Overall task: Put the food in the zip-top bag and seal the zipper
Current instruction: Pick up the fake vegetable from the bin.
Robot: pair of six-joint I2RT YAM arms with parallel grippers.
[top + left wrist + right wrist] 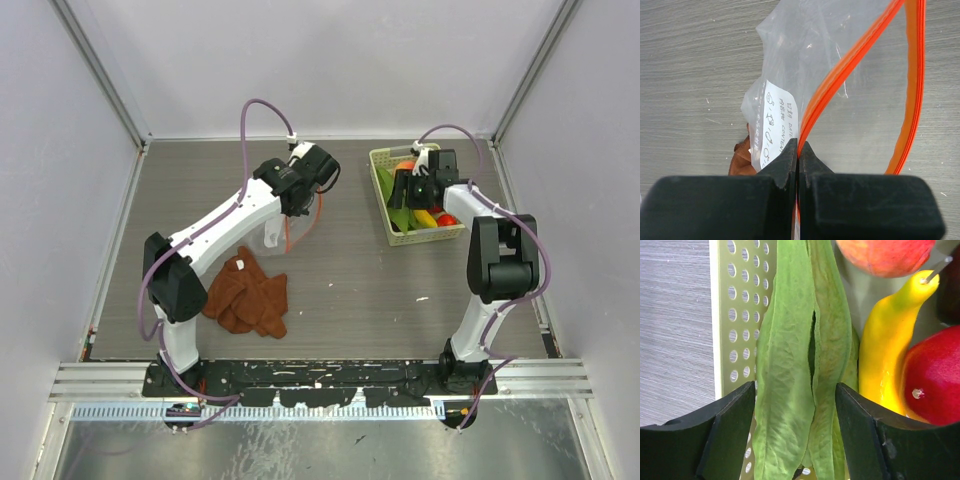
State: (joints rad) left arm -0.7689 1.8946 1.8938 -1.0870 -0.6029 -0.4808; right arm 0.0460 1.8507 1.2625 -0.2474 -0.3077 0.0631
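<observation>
- Overhead, a grey-brown wood-grain table sits inside a booth of plain pale walls with metal framing at the corners. A metal rail runs along the near edge, where both arms are bolted.
- The left gripper is pinched tight on the bag's orange zipper, left of the table's middle.
- The clear, wrinkled bag has its mouth open: the two orange strips curve apart in a loop. A white printed label shows on its side.
- A rust-brown cloth lies crumpled on the table just beside the bag, nearer the arm bases.
- The right gripper is spread wide, one finger on each side of long green leaves.
- These leaves lie in a pale green perforated basket at the far right, beside a yellow banana, a red apple and a peach.
</observation>
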